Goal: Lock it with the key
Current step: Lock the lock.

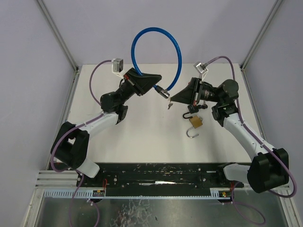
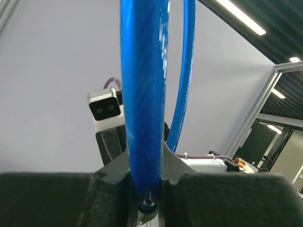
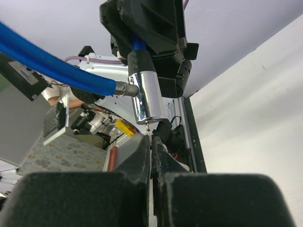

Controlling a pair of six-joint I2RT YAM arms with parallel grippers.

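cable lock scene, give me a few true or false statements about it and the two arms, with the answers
1. The left gripper has its jaws shut on the blue cable. True.
2. The brass padlock hangs from the cable. False: it lies on the table near the right arm, with its shackle open.
3. The right gripper has its jaws wide open. False: they are shut, just under the silver lock cylinder.
4. The cable arcs in a loop above the two grippers in the top view. True.
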